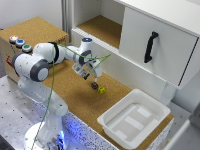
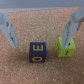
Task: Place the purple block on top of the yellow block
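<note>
My gripper (image 1: 93, 76) hangs with its jaws spread wide and empty above the cork board (image 1: 75, 95). The purple block (image 2: 37, 52) sits on the cork below my open fingers (image 2: 69, 27), touching neither. The yellow block (image 2: 66, 48) rests just beside the purple block, under one fingertip. The white tray (image 1: 134, 120) lies well apart from the purple block.

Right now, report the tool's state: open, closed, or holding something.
Tool: open, holding nothing; the purple block sits on the cork below its fingers, the yellow block below one fingertip.
</note>
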